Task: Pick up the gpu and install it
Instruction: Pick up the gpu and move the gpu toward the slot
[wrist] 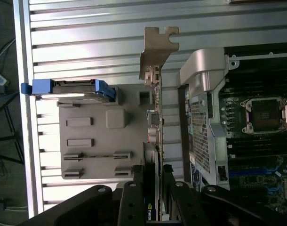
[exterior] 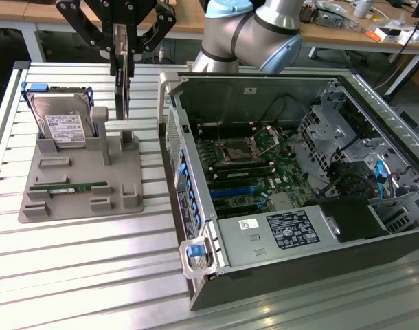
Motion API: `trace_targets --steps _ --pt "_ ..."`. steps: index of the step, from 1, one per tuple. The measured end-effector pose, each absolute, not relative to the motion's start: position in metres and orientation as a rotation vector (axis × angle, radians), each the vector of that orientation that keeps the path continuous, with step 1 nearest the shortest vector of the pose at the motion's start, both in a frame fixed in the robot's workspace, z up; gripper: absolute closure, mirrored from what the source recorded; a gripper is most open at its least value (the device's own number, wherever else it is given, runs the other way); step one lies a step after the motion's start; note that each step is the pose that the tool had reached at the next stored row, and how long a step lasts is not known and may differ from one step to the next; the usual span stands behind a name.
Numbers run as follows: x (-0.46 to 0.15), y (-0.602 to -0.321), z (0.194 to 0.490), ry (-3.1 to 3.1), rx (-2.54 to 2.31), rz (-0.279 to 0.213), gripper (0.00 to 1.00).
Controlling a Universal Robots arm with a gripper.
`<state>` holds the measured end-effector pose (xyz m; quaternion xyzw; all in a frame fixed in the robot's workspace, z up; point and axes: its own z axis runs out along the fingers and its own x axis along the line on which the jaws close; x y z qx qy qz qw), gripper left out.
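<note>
The gpu (exterior: pixel 127 96) hangs edge-down as a thin dark card, with my gripper (exterior: pixel 123 63) shut on its upper edge. Its lower end sits just above a small post of the grey holder (exterior: pixel 79 199); I cannot tell if they touch. In the wrist view the gpu (wrist: pixel 156 117) is edge-on, with its shiny silver bracket (wrist: pixel 158 44) at the far end. The black fingers (wrist: pixel 132 200) of the gripper (wrist: pixel 153 200) press on both sides of the card. The open computer case (exterior: pixel 292 172) lies toward the exterior view's right, motherboard (exterior: pixel 251 161) exposed.
A silver hard drive (exterior: pixel 58 124) leans in the grey holder's back corner, and a green memory stick (exterior: pixel 69 186) lies in a front groove. The case's raised side wall (exterior: pixel 172 130) stands between the holder and the motherboard. Blue slots (exterior: pixel 233 192) lie on the board. Desks with clutter stand behind.
</note>
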<state>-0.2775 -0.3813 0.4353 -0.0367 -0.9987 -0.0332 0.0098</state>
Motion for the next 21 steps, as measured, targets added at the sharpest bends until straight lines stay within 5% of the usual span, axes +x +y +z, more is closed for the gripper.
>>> trace_targets --steps 21 --pt "-0.25 -0.381 0.435 -3.119 -0.115 -0.095 0.74"
